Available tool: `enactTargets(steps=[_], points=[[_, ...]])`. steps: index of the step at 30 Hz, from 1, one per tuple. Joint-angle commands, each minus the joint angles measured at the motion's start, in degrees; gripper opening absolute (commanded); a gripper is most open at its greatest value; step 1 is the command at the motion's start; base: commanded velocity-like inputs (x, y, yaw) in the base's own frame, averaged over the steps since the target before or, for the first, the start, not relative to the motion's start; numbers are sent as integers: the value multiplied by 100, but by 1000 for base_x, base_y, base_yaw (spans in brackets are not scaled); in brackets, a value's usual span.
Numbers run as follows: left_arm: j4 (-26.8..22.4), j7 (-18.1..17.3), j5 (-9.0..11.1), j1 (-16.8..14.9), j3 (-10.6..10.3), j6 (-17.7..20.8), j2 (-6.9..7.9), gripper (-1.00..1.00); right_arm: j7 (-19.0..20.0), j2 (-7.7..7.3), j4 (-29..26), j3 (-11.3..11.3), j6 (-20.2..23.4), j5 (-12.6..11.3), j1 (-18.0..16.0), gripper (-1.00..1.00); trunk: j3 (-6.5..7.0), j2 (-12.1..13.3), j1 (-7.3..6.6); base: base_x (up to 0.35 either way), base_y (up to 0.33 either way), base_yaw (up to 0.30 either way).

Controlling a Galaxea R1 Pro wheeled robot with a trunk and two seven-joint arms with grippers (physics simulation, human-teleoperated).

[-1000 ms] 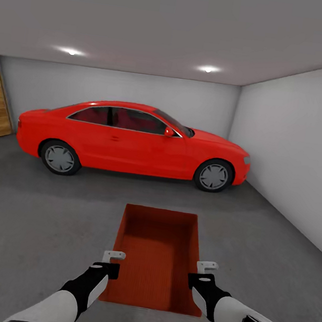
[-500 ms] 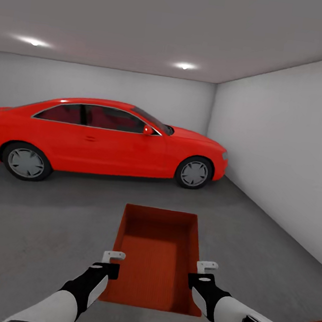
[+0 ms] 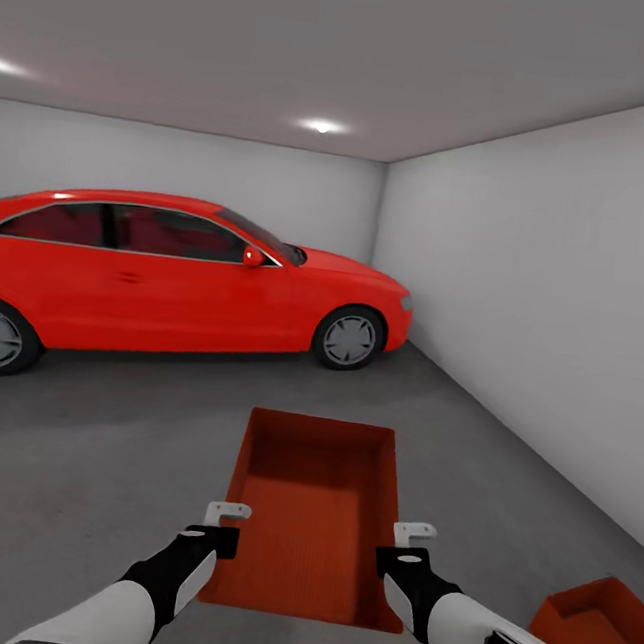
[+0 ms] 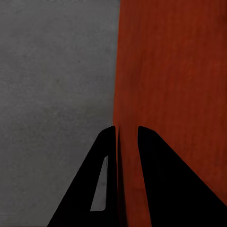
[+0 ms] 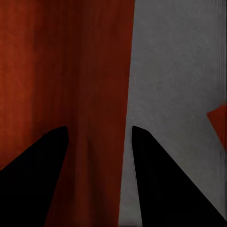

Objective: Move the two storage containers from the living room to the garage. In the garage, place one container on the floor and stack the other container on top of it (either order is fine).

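One orange-red storage container (image 3: 311, 507) hangs in front of me above the dark grey concrete floor (image 3: 92, 475) of the garage, carried between both arms. My left gripper (image 3: 223, 526) is shut on its left wall; up close the two black fingers (image 4: 106, 175) pinch the thin orange wall (image 4: 127, 94). On the opposite wall sits my right gripper (image 3: 407, 545), its fingers (image 5: 165, 189) straddling the wall (image 5: 94, 94). The other storage container (image 3: 598, 630) rests on the floor at the lower right, and its corner (image 5: 219, 124) shows past the right fingers.
A red car (image 3: 166, 283) stands side-on across the back of the garage. A grey-white wall (image 3: 545, 309) runs along the right side. Open concrete lies between the car and me.
The view has swung to the right: the car slid left in the picture and the second container came into sight at lower right. The carried container and both grippers keep their hold.
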Motion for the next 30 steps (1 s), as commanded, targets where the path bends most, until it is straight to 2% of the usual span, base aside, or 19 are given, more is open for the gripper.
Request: enactTargets(steps=[1,30], points=[[-84,10,-120,-1,142,42,41,-100,-24,-2,32,90,19,-64,-1,-100,-3,-5,2,0,0,-285],[-87,10,-120,-1,146,41,41,-100,-27,-2,36,90,-8,-64,-1,-100,-3,-5,2,0,0,-285]])
